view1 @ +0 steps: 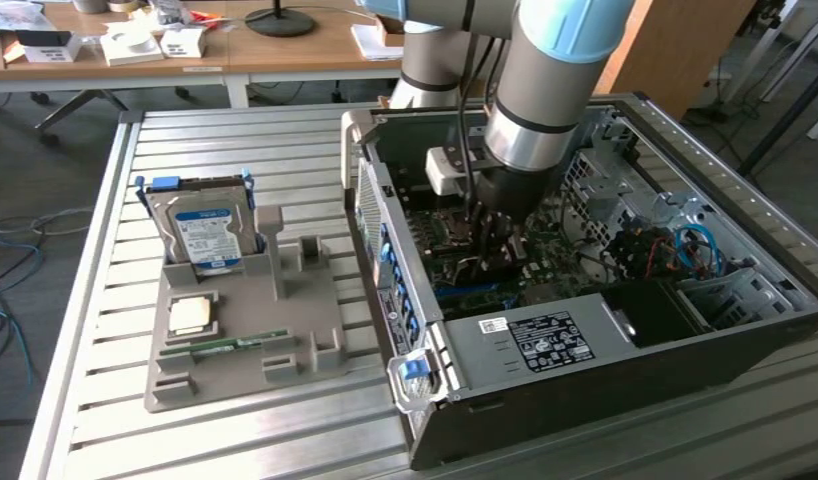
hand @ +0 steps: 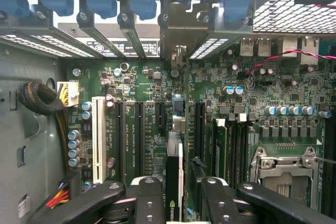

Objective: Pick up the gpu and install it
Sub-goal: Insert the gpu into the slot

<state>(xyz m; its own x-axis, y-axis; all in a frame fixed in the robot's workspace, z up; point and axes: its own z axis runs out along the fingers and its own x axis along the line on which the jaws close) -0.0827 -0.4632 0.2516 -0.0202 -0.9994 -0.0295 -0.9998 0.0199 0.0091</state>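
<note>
the thin black gpu card (hand: 174,182) stood edge-on in the green motherboard (hand: 157,103) slot; the black gripper (hand: 176,203) fingers flanked it, slightly apart. a straight lift-off would avoid unseating it.

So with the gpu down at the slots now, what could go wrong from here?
1. The gpu stands on edge between the gripper fingers over the motherboard; if it isn't lined up with a slot, pressing could strain the card.
2. Capacitors and a cable bundle sit close by; a sideways slip might knock them.
3. The case walls crowd the arm.
</note>
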